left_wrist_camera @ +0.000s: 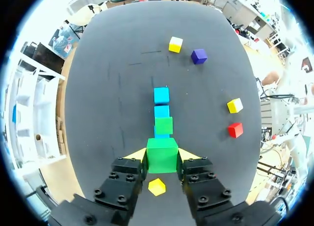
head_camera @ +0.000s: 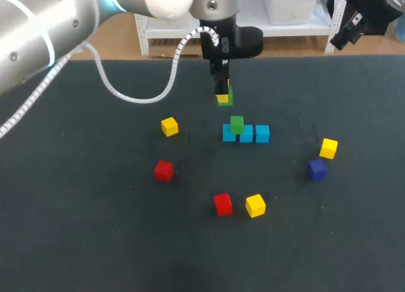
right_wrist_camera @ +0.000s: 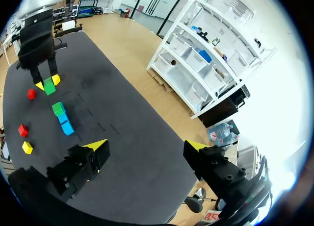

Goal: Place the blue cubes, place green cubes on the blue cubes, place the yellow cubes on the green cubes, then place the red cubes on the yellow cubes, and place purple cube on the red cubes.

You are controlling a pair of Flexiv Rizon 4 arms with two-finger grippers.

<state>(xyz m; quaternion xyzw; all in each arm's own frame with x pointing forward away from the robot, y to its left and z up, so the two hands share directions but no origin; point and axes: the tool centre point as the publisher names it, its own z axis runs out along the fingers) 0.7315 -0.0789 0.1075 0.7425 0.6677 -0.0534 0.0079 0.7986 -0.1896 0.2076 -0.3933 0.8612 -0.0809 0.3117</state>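
My left gripper (head_camera: 223, 95) hangs above the table just behind the cube row, shut on a green cube (left_wrist_camera: 162, 155) (head_camera: 228, 93) held between its yellow fingertips (left_wrist_camera: 138, 154). Ahead of it three blue cubes (head_camera: 246, 134) (left_wrist_camera: 161, 95) lie in a row, and a second green cube (head_camera: 236, 124) (left_wrist_camera: 164, 125) sits on top of the left end. Two red cubes (head_camera: 163, 170) (head_camera: 222, 203), three yellow cubes (head_camera: 169, 126) (head_camera: 255, 205) (head_camera: 328, 147) and a purple cube (head_camera: 317, 169) lie loose around them. My right gripper (right_wrist_camera: 147, 147) stands open and empty, high off the table's far right.
A yellow cube (left_wrist_camera: 157, 186) lies on the table to the left of my left gripper. The left arm's white cable (head_camera: 136, 97) loops over the back left of the dark table (head_camera: 76, 228). The right arm (head_camera: 361, 13) sits at the back right corner.
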